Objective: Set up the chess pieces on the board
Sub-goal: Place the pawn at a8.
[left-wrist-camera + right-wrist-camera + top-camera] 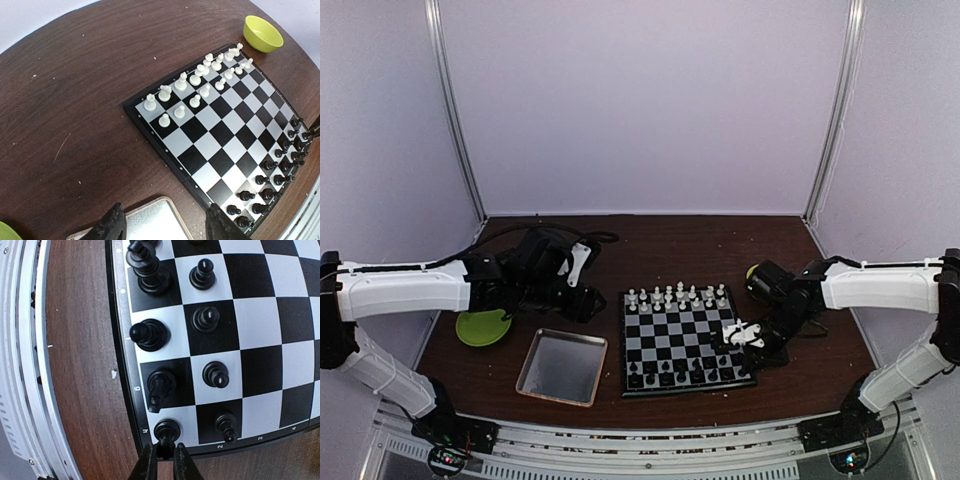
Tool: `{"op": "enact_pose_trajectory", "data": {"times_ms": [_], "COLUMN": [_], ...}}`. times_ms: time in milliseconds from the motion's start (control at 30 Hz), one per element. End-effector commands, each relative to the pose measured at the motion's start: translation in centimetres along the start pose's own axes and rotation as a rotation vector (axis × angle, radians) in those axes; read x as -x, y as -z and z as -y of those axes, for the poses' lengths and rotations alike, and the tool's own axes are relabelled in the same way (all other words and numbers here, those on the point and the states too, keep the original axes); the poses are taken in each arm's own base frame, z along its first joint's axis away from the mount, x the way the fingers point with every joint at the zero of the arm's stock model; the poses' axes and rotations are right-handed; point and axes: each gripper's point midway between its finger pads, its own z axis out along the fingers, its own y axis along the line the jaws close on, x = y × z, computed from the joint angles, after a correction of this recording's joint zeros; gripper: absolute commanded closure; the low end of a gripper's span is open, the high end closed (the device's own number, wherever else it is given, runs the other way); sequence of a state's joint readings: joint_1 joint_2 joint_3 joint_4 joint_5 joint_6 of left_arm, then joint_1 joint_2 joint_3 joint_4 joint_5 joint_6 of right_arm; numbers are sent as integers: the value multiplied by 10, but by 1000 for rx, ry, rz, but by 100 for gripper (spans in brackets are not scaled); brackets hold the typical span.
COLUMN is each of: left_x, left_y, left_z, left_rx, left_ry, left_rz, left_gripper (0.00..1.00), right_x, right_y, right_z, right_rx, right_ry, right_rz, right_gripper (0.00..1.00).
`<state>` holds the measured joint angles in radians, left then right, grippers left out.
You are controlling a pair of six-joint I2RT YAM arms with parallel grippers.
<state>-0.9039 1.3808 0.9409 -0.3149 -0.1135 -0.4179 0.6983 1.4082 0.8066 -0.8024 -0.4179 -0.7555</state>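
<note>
Your dark wooden table (pixel 720 240) sits inside pale lilac walls. From the left comes a green dish (pixel 483 327). Next is the left gripper (pixel 165 220), fingers spread wide and holding nothing, over the far edge of the metal tray (pixel 535 352). The board (pixel 682 333) lies just right of the tray, with white pieces (pixel 675 296) along its far side and black pieces (pixel 680 372) along the near one. The right gripper (pixel 165 451) is pinched narrow on the corner black piece (pixel 166 430) at the board's near-right corner. Bare wood stretches beyond the board, and a metal rail (pixel 20 365) runs along the table's near edge.
</note>
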Motion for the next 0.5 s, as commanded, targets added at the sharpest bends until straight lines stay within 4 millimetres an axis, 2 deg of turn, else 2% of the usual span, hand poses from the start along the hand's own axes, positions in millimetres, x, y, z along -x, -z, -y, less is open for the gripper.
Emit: {"op": "enact_pose_trajectory", "data": {"times_ms": [0,467], "left_x": [10,7], "left_y": [-2,-2], "left_z": [2,3], "left_rx": [-16,-27], "left_ry": [16,30], "left_rz": [32,32], "left_gripper": [45,45], "right_x": [2,1], "right_y": [-3,1], "right_z": [0,5], "right_rx": [-3,-48], "right_ry": [10,5], "right_rz": [-16,-19], "right_gripper": [88,89]}}
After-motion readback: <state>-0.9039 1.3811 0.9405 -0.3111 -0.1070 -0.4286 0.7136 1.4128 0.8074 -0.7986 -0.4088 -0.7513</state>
